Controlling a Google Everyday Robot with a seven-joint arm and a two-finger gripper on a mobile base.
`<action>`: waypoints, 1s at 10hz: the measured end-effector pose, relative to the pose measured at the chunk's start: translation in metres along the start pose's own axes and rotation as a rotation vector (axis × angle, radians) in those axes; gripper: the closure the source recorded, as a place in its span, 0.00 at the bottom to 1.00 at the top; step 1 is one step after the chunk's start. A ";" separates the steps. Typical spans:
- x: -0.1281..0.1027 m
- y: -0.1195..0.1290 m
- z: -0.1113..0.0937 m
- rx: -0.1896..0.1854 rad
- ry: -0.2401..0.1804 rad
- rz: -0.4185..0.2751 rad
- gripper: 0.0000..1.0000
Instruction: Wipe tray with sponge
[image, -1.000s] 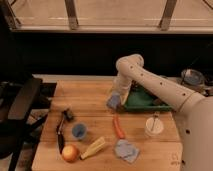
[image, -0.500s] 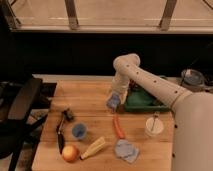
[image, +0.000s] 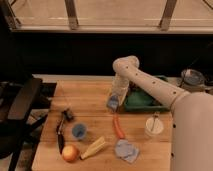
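Your gripper is closing on the sponge, just left of the green tray; you can then carry it rightward to wipe.

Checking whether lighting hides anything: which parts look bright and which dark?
Camera view: the wooden table is warmly, evenly lit; the background behind it is nearly black; the green tray lies shaded under the arm; the hand, at the tray's picture-left edge, is closing on the light-blue sponge, which stands out.
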 end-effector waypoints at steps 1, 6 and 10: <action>-0.001 -0.001 -0.010 0.009 0.016 0.003 0.84; 0.029 0.042 -0.070 0.059 0.096 0.197 0.84; 0.053 0.100 -0.076 0.072 0.075 0.387 0.84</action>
